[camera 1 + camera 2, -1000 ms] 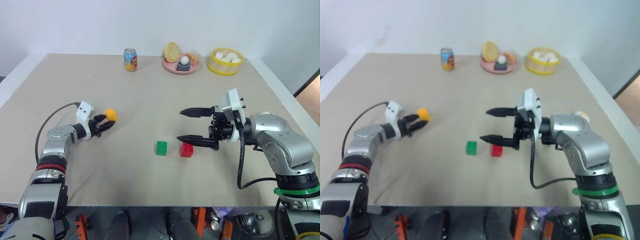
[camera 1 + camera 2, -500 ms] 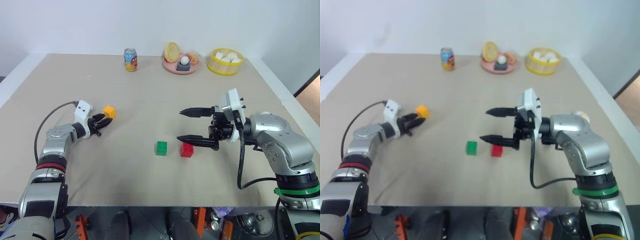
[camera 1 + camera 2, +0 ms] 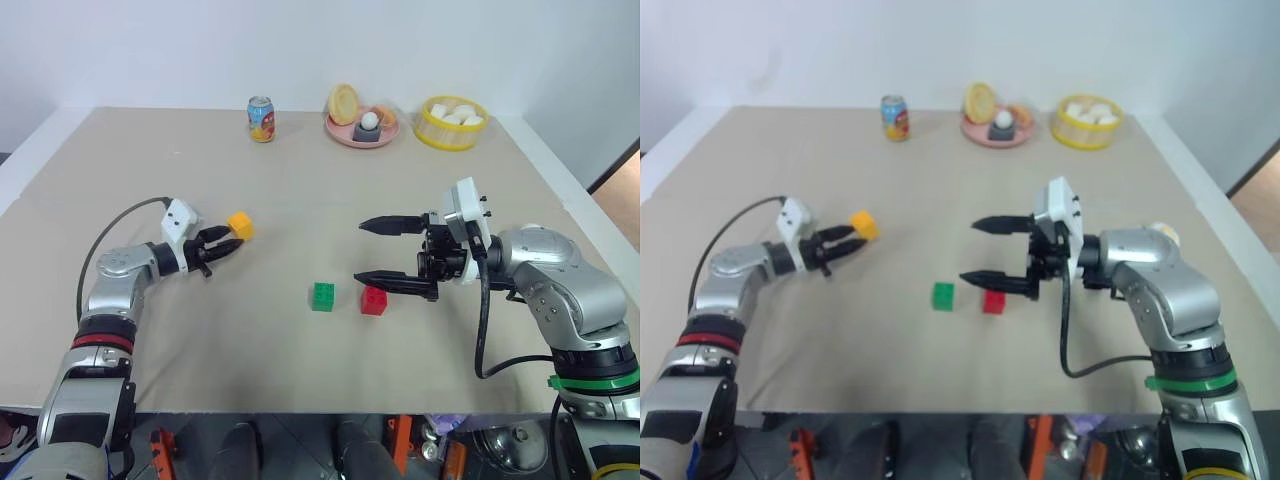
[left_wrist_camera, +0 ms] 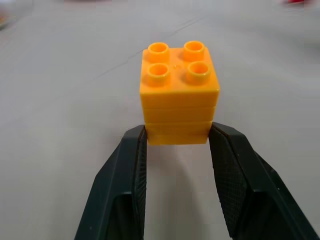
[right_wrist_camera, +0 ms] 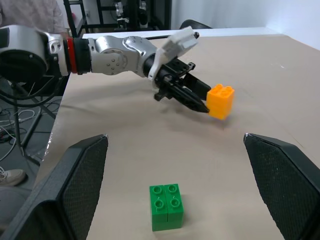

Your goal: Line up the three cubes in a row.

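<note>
Left gripper (image 3: 232, 243) now pinches yellow-orange studded plastic cube (image 3: 239, 225), lifted off table (image 3: 300, 200), shifted right; right gripper (image 3: 382, 252) wide open beside red studded cube (image 3: 373, 299), green studded cube (image 3: 322, 296).

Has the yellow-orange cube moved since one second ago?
Yes. The yellow-orange cube, held in the left gripper, has shifted toward the green cube, which kept its place on the table.

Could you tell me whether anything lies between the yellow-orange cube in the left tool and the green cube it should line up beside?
Nothing visible does. The left tool holds the yellow-orange cube, and only bare table separates it from the green cube.
</note>
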`<state>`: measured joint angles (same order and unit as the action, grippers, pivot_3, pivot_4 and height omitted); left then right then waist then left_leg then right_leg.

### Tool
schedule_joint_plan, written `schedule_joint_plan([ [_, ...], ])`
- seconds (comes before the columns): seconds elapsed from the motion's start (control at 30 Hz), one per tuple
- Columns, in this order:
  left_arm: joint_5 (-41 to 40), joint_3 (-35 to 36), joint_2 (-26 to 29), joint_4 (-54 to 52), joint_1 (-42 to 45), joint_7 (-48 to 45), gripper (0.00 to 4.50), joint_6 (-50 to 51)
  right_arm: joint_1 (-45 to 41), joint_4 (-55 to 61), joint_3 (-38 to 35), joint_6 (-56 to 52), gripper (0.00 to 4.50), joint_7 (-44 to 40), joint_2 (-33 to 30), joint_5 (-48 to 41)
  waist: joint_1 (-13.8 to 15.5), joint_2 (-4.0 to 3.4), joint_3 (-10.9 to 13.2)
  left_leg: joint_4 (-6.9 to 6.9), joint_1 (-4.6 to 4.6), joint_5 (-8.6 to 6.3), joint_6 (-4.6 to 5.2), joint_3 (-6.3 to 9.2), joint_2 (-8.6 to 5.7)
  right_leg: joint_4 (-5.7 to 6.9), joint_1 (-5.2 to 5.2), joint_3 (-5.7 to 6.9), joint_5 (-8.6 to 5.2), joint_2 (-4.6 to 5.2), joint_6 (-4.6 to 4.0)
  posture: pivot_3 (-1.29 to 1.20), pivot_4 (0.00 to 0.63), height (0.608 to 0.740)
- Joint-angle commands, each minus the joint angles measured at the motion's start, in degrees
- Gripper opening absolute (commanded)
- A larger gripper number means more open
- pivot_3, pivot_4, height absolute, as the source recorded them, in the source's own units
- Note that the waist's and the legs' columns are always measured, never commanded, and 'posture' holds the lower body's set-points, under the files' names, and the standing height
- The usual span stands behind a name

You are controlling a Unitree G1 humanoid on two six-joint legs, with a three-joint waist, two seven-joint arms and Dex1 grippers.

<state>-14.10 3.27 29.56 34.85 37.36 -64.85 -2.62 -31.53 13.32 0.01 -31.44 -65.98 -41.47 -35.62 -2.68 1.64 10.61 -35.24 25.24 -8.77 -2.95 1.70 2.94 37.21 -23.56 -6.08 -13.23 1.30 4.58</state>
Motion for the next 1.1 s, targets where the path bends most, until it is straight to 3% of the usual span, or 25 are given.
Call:
schedule_joint_plan([
  [0.03,-2.8,-1.4,0.7,-8.9,-2.5,-5.7,1.28,-0.1,0.8,2.3,-1.3,-0.2,4.50,-2.5,-2.7,-1.0,0.0,0.00,0.0,0.00,0.00,0.00,0.00,0.00,0.00,0.00,0.00,0.00,-0.01,0.00,-0.01,0.00,0.150,0.740],
  [0.23,-3.0,-2.9,2.3,-11.5,-5.6,-11.0,1.28,-1.7,2.9,3.8,-2.0,0.1,4.50,-4.7,-5.4,-1.6,-0.1,0.00,0.0,-0.02,-0.05,0.00,0.00,-0.01,0.00,0.00,0.02,-0.03,-0.12,0.00,-0.22,0.00,0.150,0.740],
  [0.6,-1.3,-3.9,3.2,-1.2,-5.7,-18.7,1.28,-13.0,4.9,5.1,-3.9,-0.9,4.50,-5.2,-7.9,-3.1,0.0,0.00,0.0,-0.06,-0.03,0.01,0.01,-0.04,0.02,0.00,0.01,-0.03,-0.10,0.01,-0.23,0.00,0.150,0.740],
  [0.97,-2.2,-5.4,2.5,-1.1,-6.3,-22.6,1.28,-13.2,6.0,4.6,-4.1,-0.6,4.50,-4.9,-8.6,-3.0,0.0,0.00,0.0,-0.07,-0.04,0.01,0.02,-0.04,0.02,0.00,0.01,-0.03,-0.10,0.00,-0.25,0.00,0.150,0.740],
  [1.1,-0.6,-5.7,2.6,3.6,-4.5,-22.9,1.28,-15.8,5.9,4.7,-4.0,-0.7,4.50,-4.5,-8.3,-3.0,0.0,0.00,0.0,-0.06,-0.04,0.01,0.02,-0.04,0.02,0.00,0.01,-0.03,-0.11,0.01,-0.24,0.00,0.150,0.740],
])
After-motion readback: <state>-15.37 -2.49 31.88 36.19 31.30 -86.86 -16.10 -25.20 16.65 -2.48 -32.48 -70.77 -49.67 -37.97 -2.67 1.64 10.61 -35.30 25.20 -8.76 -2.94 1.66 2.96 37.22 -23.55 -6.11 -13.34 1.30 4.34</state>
